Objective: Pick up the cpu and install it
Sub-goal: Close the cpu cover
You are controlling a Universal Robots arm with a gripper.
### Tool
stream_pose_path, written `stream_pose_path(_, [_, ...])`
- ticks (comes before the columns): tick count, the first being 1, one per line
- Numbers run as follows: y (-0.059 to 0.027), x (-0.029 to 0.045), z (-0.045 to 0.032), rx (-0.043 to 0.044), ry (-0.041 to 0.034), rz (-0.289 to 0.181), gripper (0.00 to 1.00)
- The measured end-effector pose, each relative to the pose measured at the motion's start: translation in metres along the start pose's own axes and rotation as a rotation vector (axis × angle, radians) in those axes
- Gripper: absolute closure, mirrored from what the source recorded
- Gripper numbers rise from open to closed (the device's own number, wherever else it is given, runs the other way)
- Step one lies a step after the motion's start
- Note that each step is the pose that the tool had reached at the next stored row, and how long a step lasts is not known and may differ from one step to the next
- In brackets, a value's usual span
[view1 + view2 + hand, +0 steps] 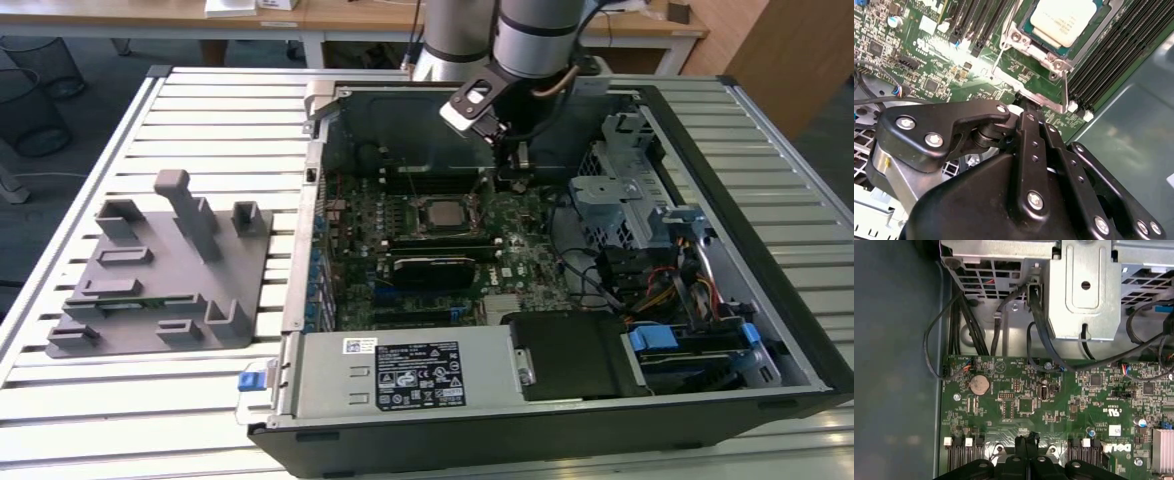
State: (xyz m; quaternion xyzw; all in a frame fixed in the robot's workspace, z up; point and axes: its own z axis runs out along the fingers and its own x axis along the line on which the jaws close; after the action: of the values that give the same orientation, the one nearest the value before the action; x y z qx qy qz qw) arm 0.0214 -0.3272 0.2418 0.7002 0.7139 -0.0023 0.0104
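Slatted metal table point(134, 400), grey fixture plate point(147, 300) (upright posts), open computer case point(534, 432)

exterior view high above the case point(534, 437); both wrist views close over motherboard point(1024, 405).

A black label point(418, 375) with small white print sat on the grey metal cover point(331, 392) inside the open computer case point(534, 440), with a small white sticker point(360, 346) just beside it. White printed markings point(1114, 411) dotted the green motherboard point(1019, 390), and faint print lay on the cpu point(1064, 20). Little of it was legible beyond the DELL logo on the motherboard.
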Motion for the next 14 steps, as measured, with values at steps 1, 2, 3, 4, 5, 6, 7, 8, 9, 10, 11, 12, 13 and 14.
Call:
stream_pose_path(1, [-0.0011, 0.0000, 0.0000, 0.0000, 0.0000, 0.000, 0.89])
stream_pose_path(2, [-0.0021, 0.0000, 0.0000, 0.0000, 0.0000, 0.000, 0.89])
stream_pose_path(3, [-0.0029, 0.0001, 0.0000, 0.0000, 0.0000, 0.000, 0.89])
stream_pose_path(4, [-0.0040, 0.0001, 0.0000, 0.0000, 0.0000, 0.000, 0.89])
stream_pose_path(5, [-0.0050, 0.0001, 0.0000, 0.0000, 0.0001, 0.000, 0.89])
stream_pose_path(6, [-0.0061, 0.0001, 0.0000, 0.0000, 0.0000, 0.000, 0.89])
stream_pose_path(7, [-0.0071, 0.0001, 0.0000, 0.0000, 0.0000, 0.000, 0.89])
stream_pose_path(8, [-0.0084, 0.0002, 0.0000, 0.0000, 0.0000, 0.000, 0.89])
stream_pose_path(9, [-0.0097, 0.0002, 0.0000, 0.0000, 0.0000, 0.000, 0.89])
stream_pose_path(10, [-0.0110, 0.0002, 0.0000, 0.0000, 0.0000, 0.000, 0.89])
stream_pose_path(11, [-0.0125, 0.0003, 0.0000, 0.0000, 0.0000, 0.000, 0.89])
stream_pose_path(12, [-0.0141, 0.0003, 0.0000, 0.0000, 0.0000, 0.000, 0.89])
stream_pose_path(13, [-0.0158, 0.0003, 0.0000, 0.0000, 0.0000, 0.000, 0.89])
stream_pose_path(14, [-0.0174, 0.0003, 0.0000, 0.0000, 0.0000, 0.000, 0.89])
